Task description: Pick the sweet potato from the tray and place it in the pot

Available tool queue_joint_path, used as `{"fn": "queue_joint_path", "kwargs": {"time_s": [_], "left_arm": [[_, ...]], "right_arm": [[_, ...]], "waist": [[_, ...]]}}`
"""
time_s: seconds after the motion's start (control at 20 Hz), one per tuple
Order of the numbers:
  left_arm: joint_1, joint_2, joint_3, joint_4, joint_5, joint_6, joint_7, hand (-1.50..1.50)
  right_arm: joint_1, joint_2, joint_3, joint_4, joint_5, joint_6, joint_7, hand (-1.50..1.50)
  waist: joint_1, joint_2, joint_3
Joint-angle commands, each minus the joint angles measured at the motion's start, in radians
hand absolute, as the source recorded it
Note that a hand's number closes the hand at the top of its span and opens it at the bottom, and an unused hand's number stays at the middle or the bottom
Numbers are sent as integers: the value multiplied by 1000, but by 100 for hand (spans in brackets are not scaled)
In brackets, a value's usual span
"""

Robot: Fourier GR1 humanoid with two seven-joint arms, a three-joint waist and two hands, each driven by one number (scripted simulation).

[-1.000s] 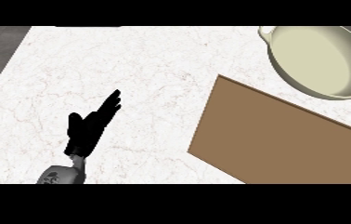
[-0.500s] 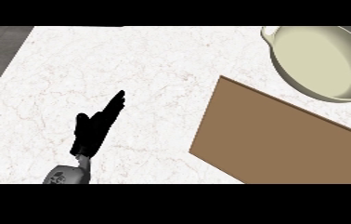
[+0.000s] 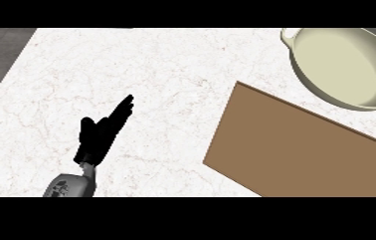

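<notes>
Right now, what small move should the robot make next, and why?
Probably bring the right hand into view over the tray. Only the left hand shows, open over the counter, well left of the tray. No sweet potato is visible on the part of the tray that shows, and the pot beyond it looks empty.

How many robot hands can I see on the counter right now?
1. The left hand shows at lower left over the white counter, fingers straight, well left of the brown tray. The right hand is out of view.
</notes>
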Motion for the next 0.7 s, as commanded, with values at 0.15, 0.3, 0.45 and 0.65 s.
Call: {"fn": "queue_joint_path", "kwargs": {"time_s": [0.15, 0.3, 0.45, 0.65], "left_arm": [[9, 14, 18, 38, -1, -24, -36, 0], [27, 7, 14, 35, -2, -28, -43, 0], [-7, 1, 12, 40, -20, -10, -11, 0], [9, 8, 2, 14, -14, -30, -11, 0]], "right_arm": [[-183, 66, 123, 29, 161, -53, 163, 150], [-249, 132, 168, 22, 217, -79, 224, 150], [-277, 140, 206, 66, 283, -82, 197, 150], [-316, 200, 329, 59, 441, -249, 338, 150]], "waist": [[14, 8, -2], [14, 6, -2], [11, 9, -1], [35, 13, -2]]}}
